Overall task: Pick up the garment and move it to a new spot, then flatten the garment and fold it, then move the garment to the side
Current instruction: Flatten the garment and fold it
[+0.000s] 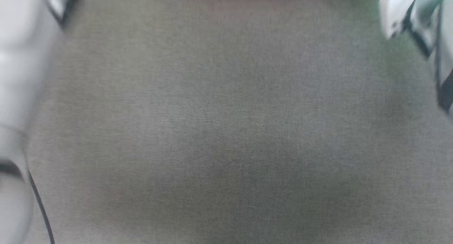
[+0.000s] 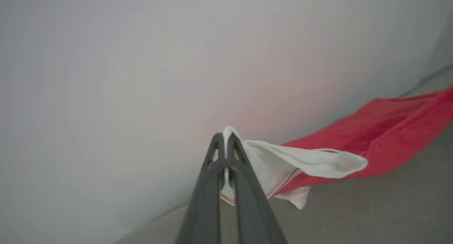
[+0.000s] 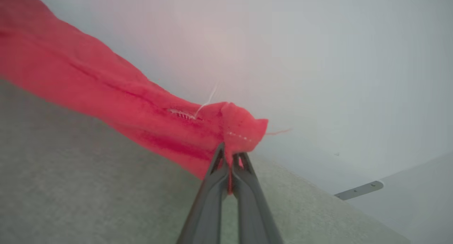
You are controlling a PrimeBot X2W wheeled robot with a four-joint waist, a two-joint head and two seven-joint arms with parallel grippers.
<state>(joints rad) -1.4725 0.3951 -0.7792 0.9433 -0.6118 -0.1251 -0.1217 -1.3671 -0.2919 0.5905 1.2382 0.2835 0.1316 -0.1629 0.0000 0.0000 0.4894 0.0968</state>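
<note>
The garment (image 3: 106, 91) hangs stretched above the grey surface (image 1: 226, 130). Its white sleeve end (image 2: 318, 162) is pinched in the left hand (image 2: 225, 137), and a red edge is clamped in the right hand (image 3: 231, 153). Carrying it well (my judgement) means level hands, taut cloth, no dragging on that surface.

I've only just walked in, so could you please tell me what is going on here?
The robot holds a red jersey with both claws. Its left claw is shut on the white sleeve end, and its right claw is shut on a red edge. The cloth stretches between them, seemingly lifted above the grey surface, before a pale wall. It is not yet laid flat or folded.
</note>
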